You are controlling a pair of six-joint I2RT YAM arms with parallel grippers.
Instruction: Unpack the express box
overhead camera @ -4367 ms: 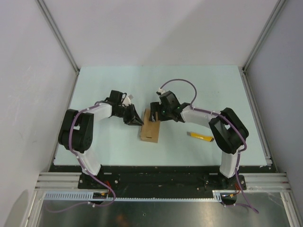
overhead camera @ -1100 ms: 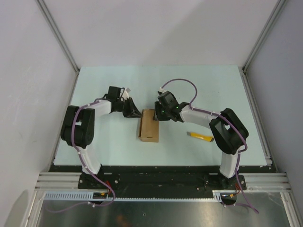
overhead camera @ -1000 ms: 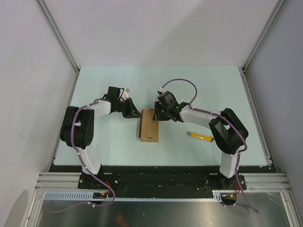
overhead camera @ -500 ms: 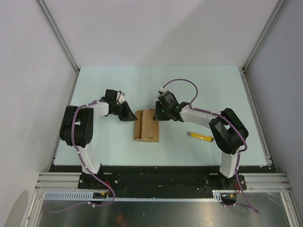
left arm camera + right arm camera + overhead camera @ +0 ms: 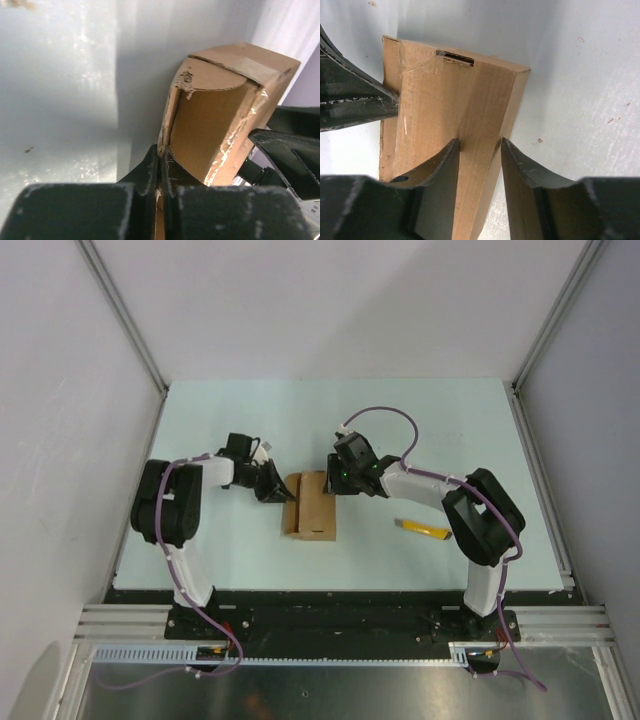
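The express box (image 5: 318, 506), a small brown carton, lies flat at the table's middle, its left flap (image 5: 290, 504) swung outward. My left gripper (image 5: 275, 488) is at the box's left side. In the left wrist view it (image 5: 162, 161) is shut on the thin torn edge of that flap (image 5: 170, 120), with the box (image 5: 225, 110) bulging behind. My right gripper (image 5: 335, 480) is over the box's far end. In the right wrist view it (image 5: 479, 144) stands open, its fingertips (image 5: 454, 146) resting on the box's taped top (image 5: 445, 95), one at the right edge.
A yellow-black utility knife (image 5: 425, 530) lies on the table right of the box, near the right arm's elbow. Grey walls and aluminium posts (image 5: 130, 330) close in the pale green table (image 5: 420, 420) at the left, back and right.
My left gripper has moved down and closed on the flap, and the box's left side has swung open. The right gripper has stayed on the box.
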